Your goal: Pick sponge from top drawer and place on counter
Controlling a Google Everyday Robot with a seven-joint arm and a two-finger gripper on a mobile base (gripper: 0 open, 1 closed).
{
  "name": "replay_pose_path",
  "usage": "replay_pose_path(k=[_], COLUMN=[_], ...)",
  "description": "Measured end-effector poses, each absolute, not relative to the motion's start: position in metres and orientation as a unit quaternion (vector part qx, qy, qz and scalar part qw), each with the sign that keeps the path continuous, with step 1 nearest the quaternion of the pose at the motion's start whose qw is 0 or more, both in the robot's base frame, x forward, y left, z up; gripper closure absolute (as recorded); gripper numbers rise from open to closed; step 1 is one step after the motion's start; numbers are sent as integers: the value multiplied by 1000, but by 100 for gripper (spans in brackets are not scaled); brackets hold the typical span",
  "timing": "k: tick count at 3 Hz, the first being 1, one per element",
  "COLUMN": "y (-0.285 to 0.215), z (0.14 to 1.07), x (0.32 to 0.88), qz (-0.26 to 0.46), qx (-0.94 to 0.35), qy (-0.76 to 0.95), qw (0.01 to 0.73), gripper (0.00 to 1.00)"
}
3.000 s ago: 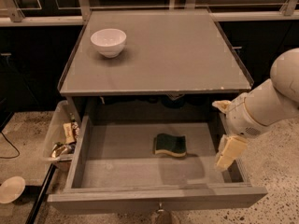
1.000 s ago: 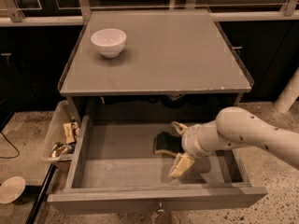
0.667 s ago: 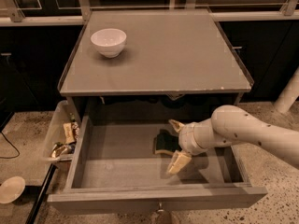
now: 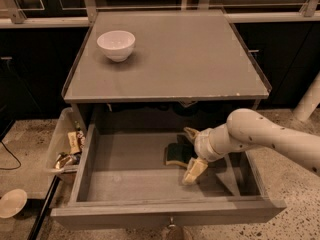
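Camera view showed the small wavy-edged sponge [image 4: 175, 155], dark green scrub layer over pale yellow foam, lying flat on the floor of the wide shallow grey wooden top drawer [image 4: 165, 215]. It sat right of the drawer's middle, immediately to the left of the pincer [image 4: 192, 152]. The sponge's long axis ran roughly side to side across the drawer, pointing toward the pincer's wrist.

The pincer was down inside the open drawer with its two fingers spread. One tan finger [image 4: 194, 170] stood on the near side of the sponge's right end and the other on the far side, so the sponge's short width lay between them. Whether either pad was already touching the foam could not be told. Nothing was pinched yet.

By my reading, the grasp turned on this straddle: squeezing front to back would catch the sponge across its narrow side. The white arm [image 4: 260, 134] reached in from the pincer's right.

Above and behind the pincer lay the flat grey square tabletop [image 4: 190, 59], with a white round bowl [image 4: 116, 44] on its far left corner. Far to the pincer's left, outside the drawer wall, stood a clear plastic bin [image 4: 61, 134] of clutter.
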State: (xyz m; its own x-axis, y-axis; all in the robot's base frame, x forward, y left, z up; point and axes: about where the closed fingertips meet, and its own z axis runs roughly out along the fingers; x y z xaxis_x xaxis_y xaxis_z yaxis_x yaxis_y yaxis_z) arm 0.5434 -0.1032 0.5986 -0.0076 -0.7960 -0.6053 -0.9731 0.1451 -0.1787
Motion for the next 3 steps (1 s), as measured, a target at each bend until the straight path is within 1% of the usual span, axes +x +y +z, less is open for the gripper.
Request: replay_pose_path(k=[1,3], y=[-112,-113], z=[592,591], x=[548,548], qz=[156,157], qx=[-632,-632], qy=[706,706], qw=[278,277], gripper=[16,61])
